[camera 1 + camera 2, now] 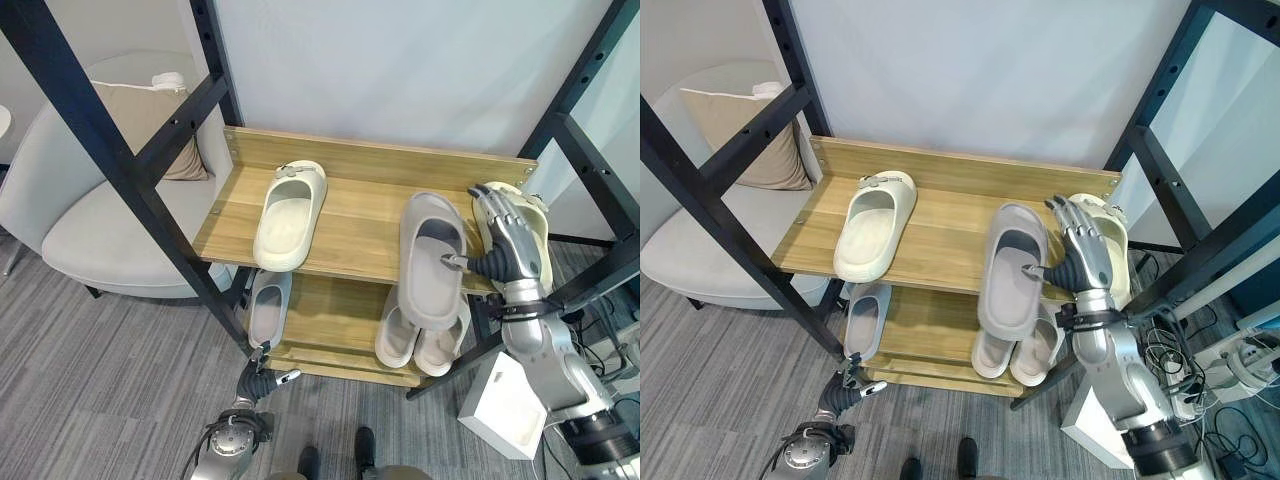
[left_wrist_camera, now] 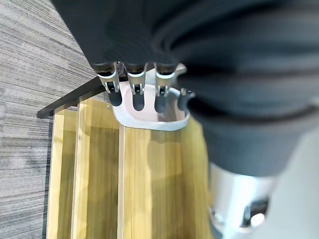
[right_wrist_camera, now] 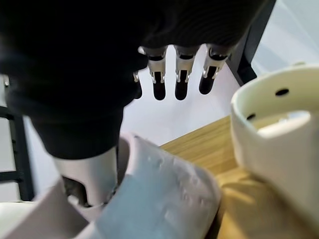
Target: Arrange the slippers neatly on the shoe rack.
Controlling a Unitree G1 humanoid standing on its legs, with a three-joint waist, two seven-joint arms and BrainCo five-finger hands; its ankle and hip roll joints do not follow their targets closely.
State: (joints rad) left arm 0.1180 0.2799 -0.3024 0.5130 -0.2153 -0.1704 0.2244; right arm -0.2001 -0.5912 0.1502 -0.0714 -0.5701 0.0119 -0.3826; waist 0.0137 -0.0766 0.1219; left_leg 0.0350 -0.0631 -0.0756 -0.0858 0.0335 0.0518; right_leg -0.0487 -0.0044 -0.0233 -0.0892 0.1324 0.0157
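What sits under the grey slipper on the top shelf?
The grey slipper overhangs the top shelf; below it a pale pair stands on the lower shelf, their toe ends covered. The right hand is beside it.

The right hand (image 1: 505, 240) covers much of a cream slipper (image 1: 533, 222) on the top shelf (image 1: 350, 225). That shelf hides the far ends of the lower slippers (image 1: 418, 345). The armchair (image 1: 90, 230) is cut off at the edge.
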